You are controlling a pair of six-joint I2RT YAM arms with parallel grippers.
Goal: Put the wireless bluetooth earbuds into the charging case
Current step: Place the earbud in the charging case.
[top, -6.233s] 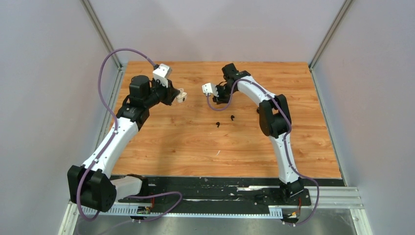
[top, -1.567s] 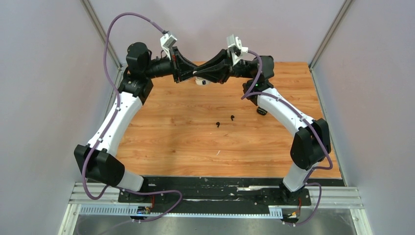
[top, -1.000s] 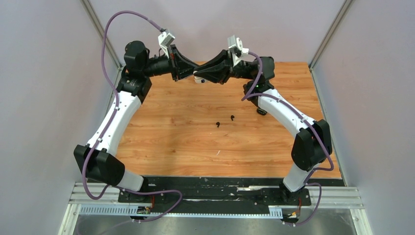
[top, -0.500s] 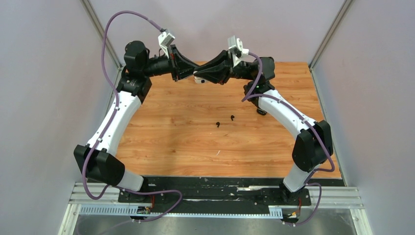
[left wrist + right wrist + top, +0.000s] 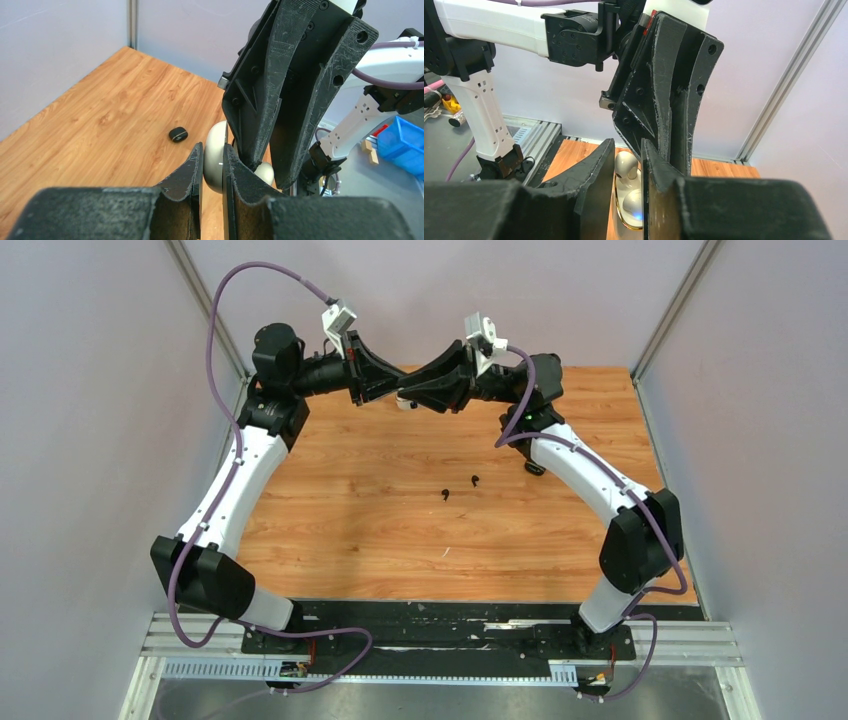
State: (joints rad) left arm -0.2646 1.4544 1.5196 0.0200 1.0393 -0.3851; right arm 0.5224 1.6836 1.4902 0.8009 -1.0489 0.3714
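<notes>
High over the back of the table my two grippers meet tip to tip. My left gripper [image 5: 397,397] [image 5: 212,150] is shut on the white charging case [image 5: 214,165] [image 5: 404,404]. In the right wrist view the case's gold rim [image 5: 616,202] frames two white earbuds: one [image 5: 626,162] stands between the fingers of my right gripper [image 5: 628,147] [image 5: 410,400], the other [image 5: 633,202] sits lower by a blue light. The right jaws stand slightly apart, with a thin gap beside the earbud. Two black earbuds [image 5: 444,494] [image 5: 474,480] lie on the table.
A small black case [image 5: 178,134] [image 5: 536,468] lies on the wood, partly under my right arm in the top view. A pale sliver [image 5: 446,552] lies nearer the front edge. Grey walls close in on the left, the back and the right.
Six seconds ago both grippers hung lower and apart; now they are raised and joined at the case. Over the last second both arms stay nearly still while the right jaws part slightly.
</notes>
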